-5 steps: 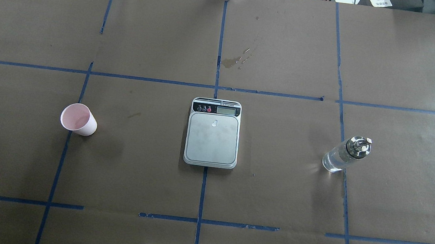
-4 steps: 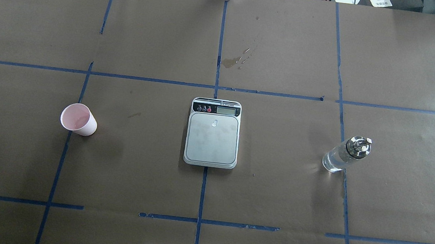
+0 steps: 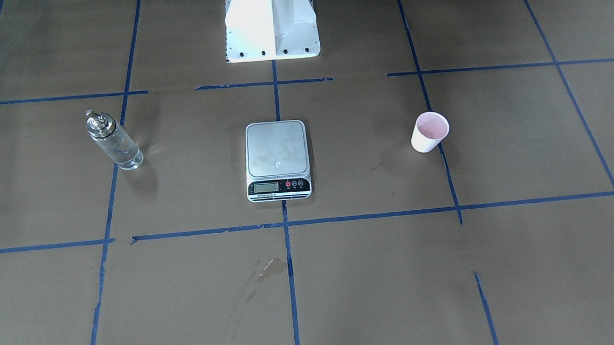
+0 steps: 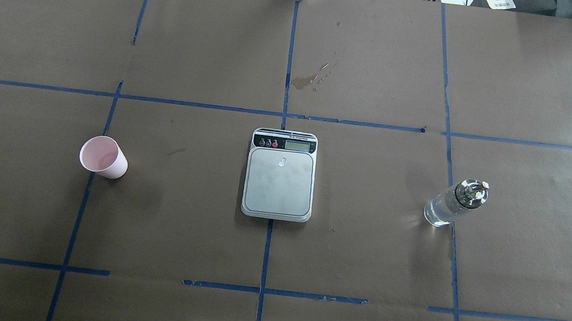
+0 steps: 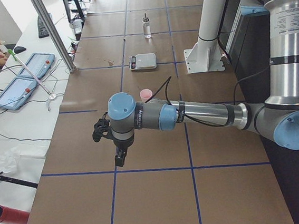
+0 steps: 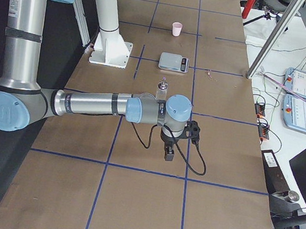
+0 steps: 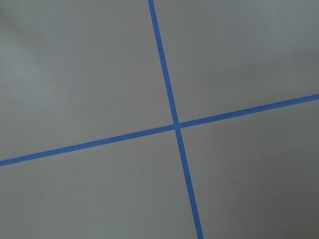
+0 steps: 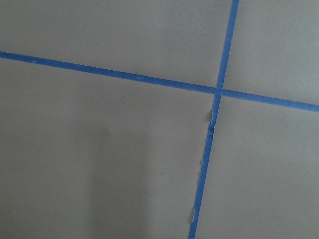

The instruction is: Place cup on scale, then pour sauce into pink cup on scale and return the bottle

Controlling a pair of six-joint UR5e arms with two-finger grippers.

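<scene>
- The cup stood upright on the brown paper, well to the left of the scale.
- The scale sat mid-table with a small wet mark on its platform.
- The bottle, with clear sauce inside, stood well to the right of the scale.
- The left gripper hung above the paper, further left than the cup; I cannot tell whether its pincer was spread or pressed together.
- The right gripper hung further right than the bottle; its pincer's state cannot be told either.
</scene>
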